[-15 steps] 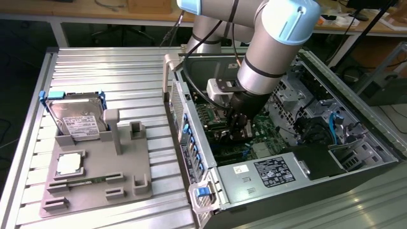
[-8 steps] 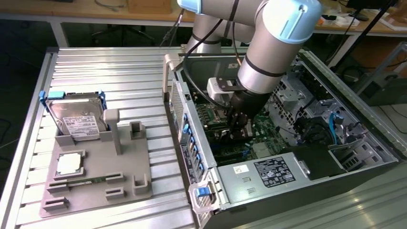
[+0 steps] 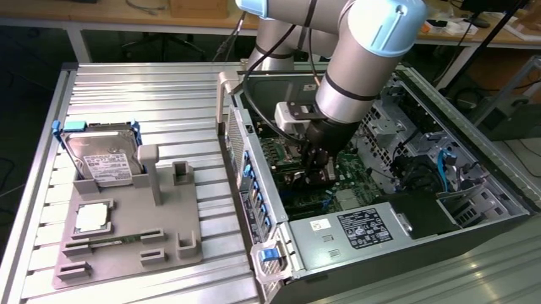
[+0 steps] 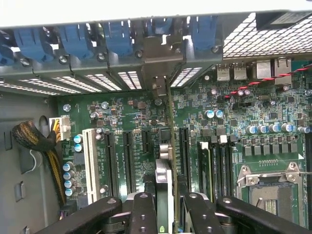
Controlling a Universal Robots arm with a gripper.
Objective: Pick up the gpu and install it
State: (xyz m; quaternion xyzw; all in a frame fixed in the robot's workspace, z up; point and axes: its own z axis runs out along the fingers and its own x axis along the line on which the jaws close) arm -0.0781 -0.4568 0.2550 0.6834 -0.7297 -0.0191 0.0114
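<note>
Here the fingers (image 4: pixel 164 214) pinch the gpu (image 4: pixel 164 161) edge-on over the motherboard (image 4: pixel 131 122), apparently at a slot; labels unreadable.

The gripper (image 4: pixel 165 207) clamps the gpu (image 4: pixel 164 161) edge-on, standing over the motherboard (image 4: pixel 131 117) between black slots (image 4: pixel 127 161).

We are seeing a silver hard drive (image 3: pixel 103 157) with a white label standing upright in a grey holder tray (image 3: pixel 127 244) on the ribbed metal tabletop (image 3: pixel 144 95). A processor chip (image 3: pixel 91 218) and a narrow green memory stick (image 3: pixel 110 240) are lying in the same tray. Along the exterior view's background, a wooden workbench (image 3: pixel 101 12) is running.
</note>
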